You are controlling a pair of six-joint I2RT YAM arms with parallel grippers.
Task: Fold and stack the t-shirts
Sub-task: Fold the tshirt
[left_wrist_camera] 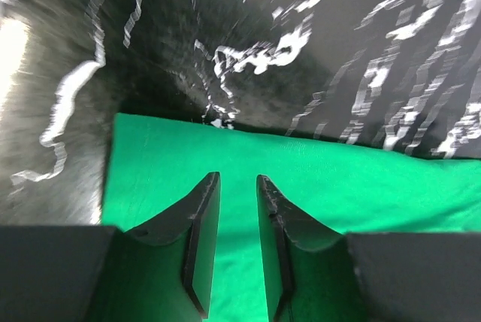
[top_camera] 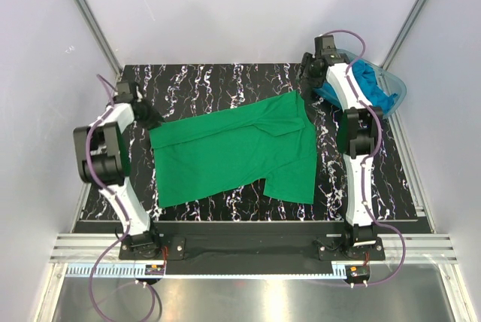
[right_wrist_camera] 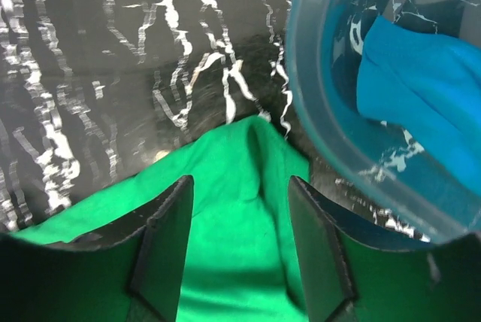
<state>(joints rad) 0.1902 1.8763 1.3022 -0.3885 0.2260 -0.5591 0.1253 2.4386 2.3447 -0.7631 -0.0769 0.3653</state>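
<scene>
Across the middle of the black marbled table [top_camera: 218, 81] lies the green t-shirt [top_camera: 233, 153], spread mostly flat, with some cloth doubled over near its far right corner. The turquoise t-shirts [top_camera: 372, 81] sit bunched in the clear blue-tinted tub [top_camera: 400, 89] at the far right. Thin, soft cloth like this should be light and limp and will likely sag and crease, so it is best pinched at corners or hems and drawn low. The left gripper [left_wrist_camera: 237, 180] hovers over the shirt's far left corner, jaws narrowly parted with nothing between them. The right gripper [right_wrist_camera: 240, 183] hangs over the far right corner, jaws wide and empty. The tub's rim sits just beside that corner and could catch a finger, while the table showing along the far hem and near edge gives room to fold
</scene>
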